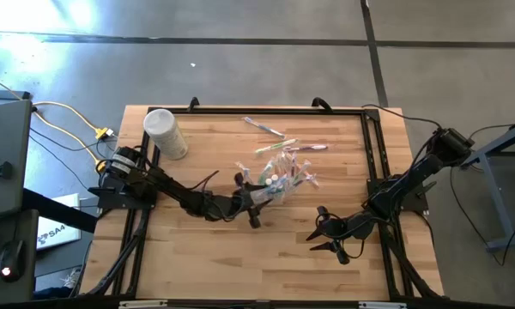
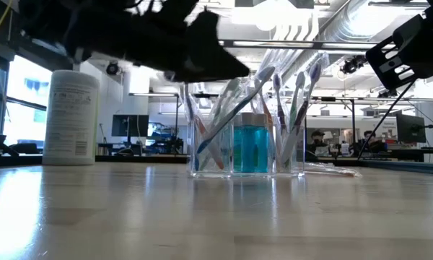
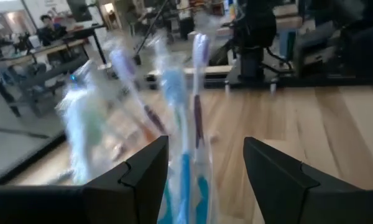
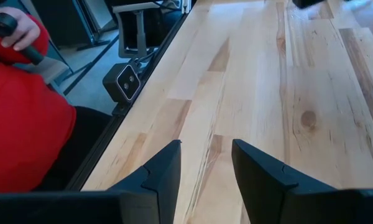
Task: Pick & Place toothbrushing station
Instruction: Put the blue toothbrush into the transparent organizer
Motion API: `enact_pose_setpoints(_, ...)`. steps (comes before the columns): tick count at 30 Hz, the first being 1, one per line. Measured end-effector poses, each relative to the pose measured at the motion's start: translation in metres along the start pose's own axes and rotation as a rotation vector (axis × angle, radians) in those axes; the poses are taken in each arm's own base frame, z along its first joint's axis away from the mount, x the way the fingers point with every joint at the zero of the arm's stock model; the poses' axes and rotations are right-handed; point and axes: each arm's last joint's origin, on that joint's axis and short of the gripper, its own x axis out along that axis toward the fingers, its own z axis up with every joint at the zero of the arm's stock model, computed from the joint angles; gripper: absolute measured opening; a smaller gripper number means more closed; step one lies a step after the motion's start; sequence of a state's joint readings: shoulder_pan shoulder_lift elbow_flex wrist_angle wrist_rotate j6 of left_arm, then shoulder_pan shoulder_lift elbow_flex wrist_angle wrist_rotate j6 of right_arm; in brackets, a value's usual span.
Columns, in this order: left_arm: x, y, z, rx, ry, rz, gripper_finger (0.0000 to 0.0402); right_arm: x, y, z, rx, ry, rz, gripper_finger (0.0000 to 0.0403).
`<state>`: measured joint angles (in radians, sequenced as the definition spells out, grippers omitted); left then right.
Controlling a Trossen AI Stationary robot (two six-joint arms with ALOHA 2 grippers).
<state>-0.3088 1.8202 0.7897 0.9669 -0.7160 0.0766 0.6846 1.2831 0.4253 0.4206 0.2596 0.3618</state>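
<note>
Left gripper (image 2: 202, 61) a dark mass cut off by the low view's top edge, toothbrushes (image 3: 174, 124) smeared with blur at centre of the left wrist view, person in red (image 4: 25, 118) cropped at the right wrist view's left edge.

Surface (image 1: 240, 257): pale wood planks, dark frame along the edges, carrying my work.

On it:
- White cylindrical tub (image 1: 165, 133), upright, toward ten o'clock near the far left corner.
- Toothbrushing station (image 1: 279, 176), clear and boxy, at centre; toothbrushes and a blue-filled bottle (image 2: 250, 148) stand inside.
- Loose toothbrush (image 1: 263, 126) lying flat at twelve o'clock near the far edge; another (image 1: 279, 147) lies between it and the station.
</note>
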Motion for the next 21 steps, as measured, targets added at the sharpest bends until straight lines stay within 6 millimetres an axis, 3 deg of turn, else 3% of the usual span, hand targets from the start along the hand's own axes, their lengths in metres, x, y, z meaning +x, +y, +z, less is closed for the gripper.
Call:
enact_pose_setpoints(6,0.021,-0.009,0.022,0.107,0.098,0.024,0.0202,0.0,0.0,0.0,0.001,-0.003,0.0,0.0136)
enact_pose_setpoints(12,0.039,-0.004,0.037,0.105,0.178,0.063,0.0202,0.0,0.0,0.0,0.002,-0.003,0.0,0.0136)
enact_pose_setpoints(21,0.048,0.006,0.035,0.044,0.211,0.058,0.0202,0.0,0.0,0.0,0.004,0.004,-0.002,0.0136)
